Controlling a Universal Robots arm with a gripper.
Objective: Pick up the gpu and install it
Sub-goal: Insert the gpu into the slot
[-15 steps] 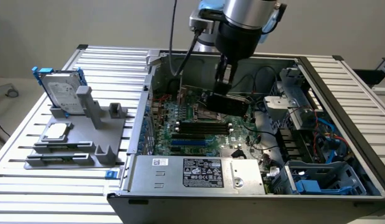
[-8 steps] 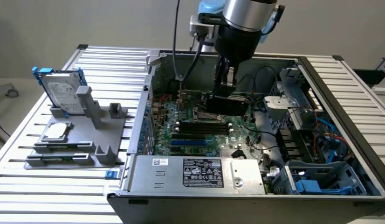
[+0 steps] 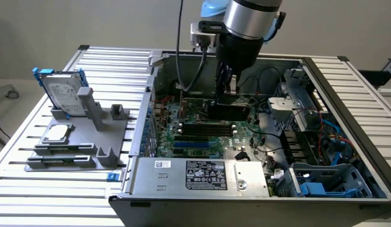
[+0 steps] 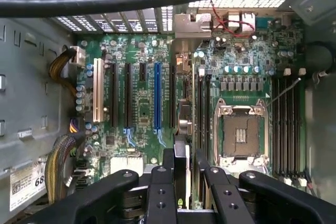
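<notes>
Arm [image 3: 249, 28] cut off by the exterior view's top edge, claw [image 3: 226, 100] tips hidden in shadow above the clamped gpu [image 3: 228, 112], power supply label [image 3: 206, 174] print too small to read, computer case [image 3: 182, 210] front cut off at the bottom edge

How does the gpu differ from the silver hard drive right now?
The gpu is black; the hard drive is silver with a blue frame. The gpu is gripped by the hand inside the computer case; the hard drive sits untouched in the grey stand outside it. Both stand on edge.
</notes>
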